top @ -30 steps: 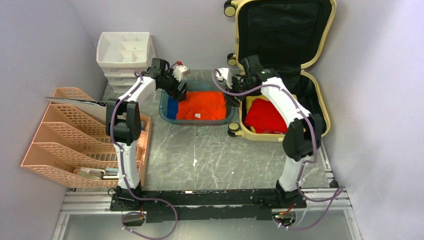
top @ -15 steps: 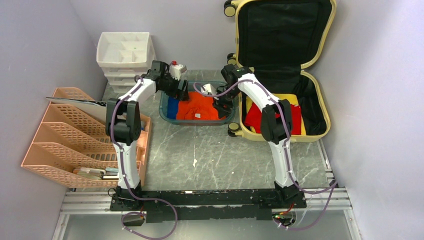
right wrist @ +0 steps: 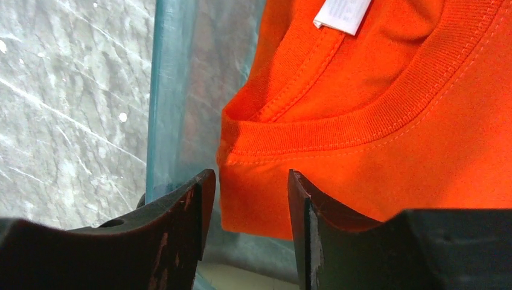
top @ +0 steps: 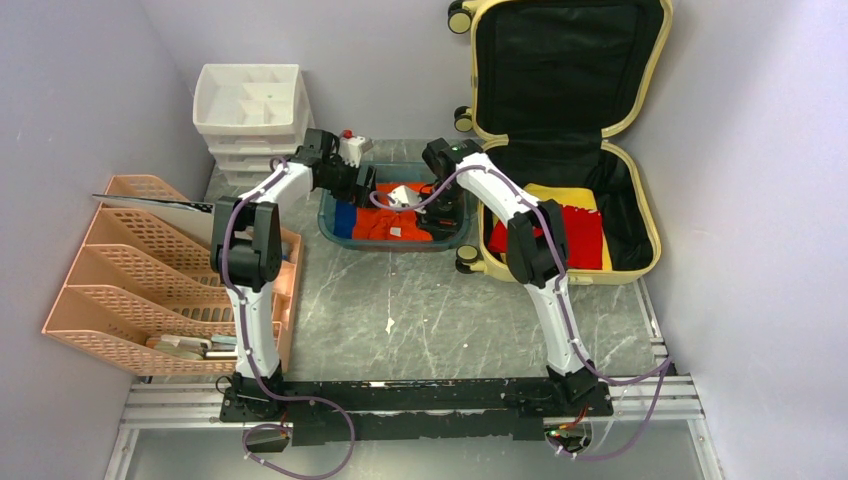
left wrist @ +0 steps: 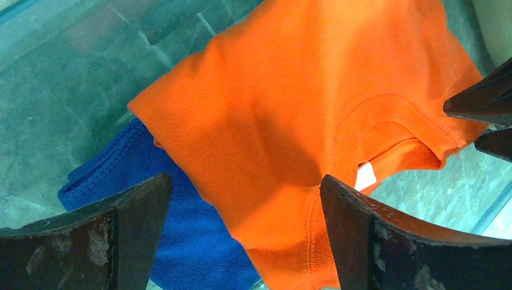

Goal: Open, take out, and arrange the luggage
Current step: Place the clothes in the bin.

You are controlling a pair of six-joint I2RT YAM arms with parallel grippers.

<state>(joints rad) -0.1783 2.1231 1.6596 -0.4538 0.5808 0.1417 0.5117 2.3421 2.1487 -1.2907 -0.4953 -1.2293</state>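
Observation:
The pale yellow luggage [top: 652,235] lies open at the back right, its black-lined lid upright against the wall. A red garment [top: 582,235] and a yellow one [top: 560,194] lie in its lower shell. Left of it, a teal tray [top: 400,245] holds an orange shirt [top: 400,226] over a blue cloth [left wrist: 157,199]. My left gripper [left wrist: 244,181] hangs wide open above the shirt's [left wrist: 290,109] left edge and the blue cloth. My right gripper [right wrist: 250,175] is open with a narrow gap at the shirt's [right wrist: 392,151] collar corner, by the tray wall [right wrist: 181,90], gripping nothing.
A white drawer unit [top: 250,110] stands at the back left. A peach file rack [top: 150,270] runs along the left side. Grey marble table [top: 420,310] stretches in front of the tray. Both arms reach over the tray, close together.
My right arm has swung left from the luggage to the tray's right side, uncovering the red garment, and its jaws have narrowed. The left gripper has barely shifted.

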